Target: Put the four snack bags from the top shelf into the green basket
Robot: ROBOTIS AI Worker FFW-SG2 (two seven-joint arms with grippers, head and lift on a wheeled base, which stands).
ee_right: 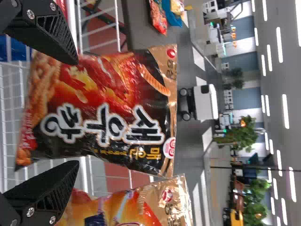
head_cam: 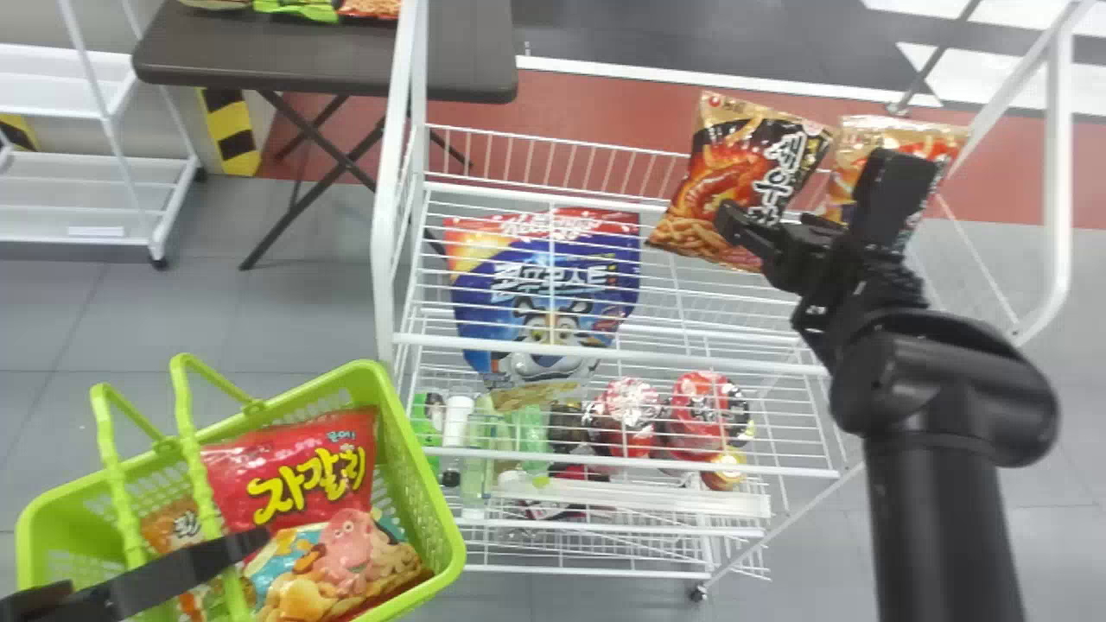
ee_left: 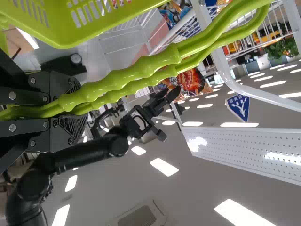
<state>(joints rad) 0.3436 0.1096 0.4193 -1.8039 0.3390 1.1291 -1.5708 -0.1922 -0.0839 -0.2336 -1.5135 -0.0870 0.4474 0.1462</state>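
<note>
1. The white rack (head_cam: pixel 393 259) is the largest thing, with a wire top shelf and lower shelves under it.
2. The green basket (head_cam: pixel 442 514) sits beside the rack's left edge. The head view looks into it, onto bags; the left wrist view gives its outer wall and its handles (ee_left: pixel 141 68) close up.
3. The blue bag (head_cam: pixel 544 285), with a cartoon tiger, lies below the top shelf's wires.
4. The black snack bag (head_cam: pixel 743 173) is on the top shelf, toward the far edge and right of the middle, tilted. The right wrist view shows its front: plump, shiny and creased, with red food artwork, white lettering and a gold top strip.
5. The gold and orange snack bag (head_cam: pixel 903 134) is just beside it, nearer the shelf's right edge.
6. In the basket, the red octopus snack bag (head_cam: pixel 337 570) lies on the right side, and an orange snack bag lies to its left.
7. The right gripper (head_cam: pixel 804 186) is spread wide at the black snack bag; whether it touches, I cannot tell.
8. The left gripper (head_cam: pixel 251 544) grips the basket's handles.
</note>
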